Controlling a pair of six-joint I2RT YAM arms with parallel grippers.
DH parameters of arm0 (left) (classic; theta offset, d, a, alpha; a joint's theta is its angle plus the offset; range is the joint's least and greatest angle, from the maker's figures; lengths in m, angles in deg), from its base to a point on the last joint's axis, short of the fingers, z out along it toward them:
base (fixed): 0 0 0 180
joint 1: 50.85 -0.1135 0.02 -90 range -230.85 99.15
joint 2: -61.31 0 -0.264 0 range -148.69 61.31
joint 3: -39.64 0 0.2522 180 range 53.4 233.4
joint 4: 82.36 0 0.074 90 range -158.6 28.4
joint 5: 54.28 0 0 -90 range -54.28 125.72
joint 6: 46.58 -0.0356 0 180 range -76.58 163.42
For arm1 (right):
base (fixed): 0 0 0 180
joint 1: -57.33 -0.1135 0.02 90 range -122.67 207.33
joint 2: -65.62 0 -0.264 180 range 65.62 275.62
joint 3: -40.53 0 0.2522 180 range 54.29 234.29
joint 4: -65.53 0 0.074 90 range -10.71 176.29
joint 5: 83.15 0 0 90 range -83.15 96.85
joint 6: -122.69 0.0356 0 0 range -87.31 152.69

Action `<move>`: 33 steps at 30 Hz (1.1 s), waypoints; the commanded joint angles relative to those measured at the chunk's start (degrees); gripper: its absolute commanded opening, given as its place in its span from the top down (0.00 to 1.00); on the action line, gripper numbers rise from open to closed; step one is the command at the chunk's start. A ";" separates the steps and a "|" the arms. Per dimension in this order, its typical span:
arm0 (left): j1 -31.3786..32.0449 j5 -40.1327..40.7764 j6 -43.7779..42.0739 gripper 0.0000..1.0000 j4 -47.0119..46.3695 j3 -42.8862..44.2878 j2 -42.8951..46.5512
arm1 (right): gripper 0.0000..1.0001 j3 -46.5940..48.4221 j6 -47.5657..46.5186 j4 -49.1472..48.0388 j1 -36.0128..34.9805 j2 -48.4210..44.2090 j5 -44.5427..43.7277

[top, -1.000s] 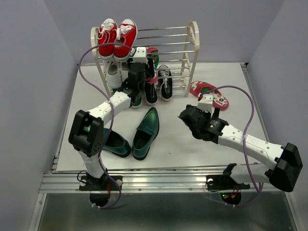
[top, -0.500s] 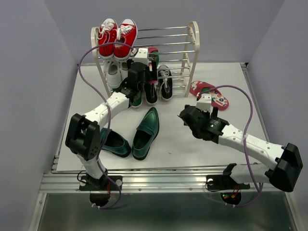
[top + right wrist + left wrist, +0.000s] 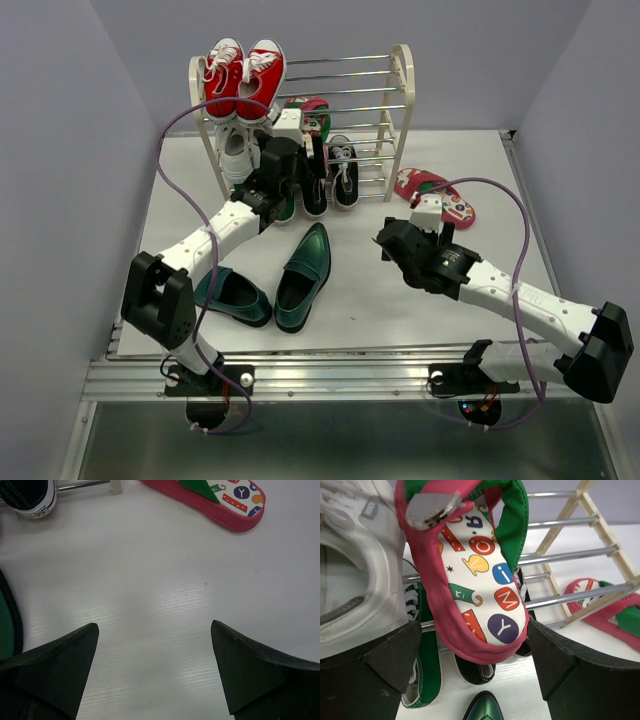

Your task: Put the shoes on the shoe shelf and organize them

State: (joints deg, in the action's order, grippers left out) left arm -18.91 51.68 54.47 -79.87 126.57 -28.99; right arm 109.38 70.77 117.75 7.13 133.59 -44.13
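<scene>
1. The step in hand looks like setting one red flip-flop [image 3: 480,580] on the shoe shelf [image 3: 400,95]. In the left wrist view it leans heel-down across the chrome rods at centre frame, between the left jaws. These stand wide apart, and I judge they do not clamp it, though its right edge lies right against one finger.
2. To do this well, draw the left jaws straight back without closing or twisting, so that neither finger drags the heel off its rod. The sole looks steeply tilted and may slide.
3. Its mate, the second flip-flop [image 3: 435,195], lies on the surface [image 3: 380,300] at centre right of the top view. The right jaws, wide open and empty, hover over bare surface just below it.
4. The green loafers [image 3: 303,270] lie at lower centre, and the black sneakers [image 3: 345,170] sit on a low tier.
5. Hard to tell:
   - The left arm [image 3: 225,220] hides from above which rod bears the flip-flop's toe.
   - A shiny metal piece [image 3: 430,507] at upper left of the wrist view cannot be identified.
   - The white sneaker [image 3: 355,555] is cut off.
</scene>
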 commanded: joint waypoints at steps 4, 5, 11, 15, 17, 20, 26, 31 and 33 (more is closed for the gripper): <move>0.93 0.20 -2.88 0.01 4.23 4.87 -2.15 | 0.00 1.51 -0.65 -2.77 0.36 -1.61 -1.49; 0.93 0.99 -3.22 0.01 5.02 5.32 -2.68 | 0.00 1.42 -0.73 -2.95 0.36 -1.52 -1.58; 1.01 0.47 -3.49 0.01 5.12 8.13 -6.63 | 0.00 1.16 -0.91 -3.39 0.36 -1.52 -1.75; 0.93 -0.32 -3.14 0.01 4.85 9.54 -7.96 | 0.00 1.33 -1.43 -3.56 0.36 -1.17 -2.28; 0.93 -0.41 -2.53 0.02 3.72 9.02 -7.52 | 0.00 1.51 -1.52 -3.48 0.36 -0.73 -2.46; 0.93 -1.02 -3.58 0.02 1.26 7.61 -6.82 | 0.00 1.60 -1.44 -3.56 0.36 -0.11 -2.63; 0.84 0.29 -5.60 0.07 2.82 9.62 -8.31 | 0.00 1.51 -1.17 -3.56 0.36 0.33 -2.37; 0.93 2.49 -5.95 0.01 5.11 9.01 -7.00 | 0.00 1.95 -1.17 -3.48 0.36 0.33 -2.63; 0.84 3.89 -5.95 0.01 5.20 8.49 -6.64 | 0.00 2.13 -1.17 -3.48 0.36 0.41 -2.54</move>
State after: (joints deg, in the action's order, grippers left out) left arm -18.06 52.69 50.55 -74.12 133.56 -36.81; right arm 109.38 69.75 116.11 7.13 133.87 -44.66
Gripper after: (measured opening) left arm 0.987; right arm 0.995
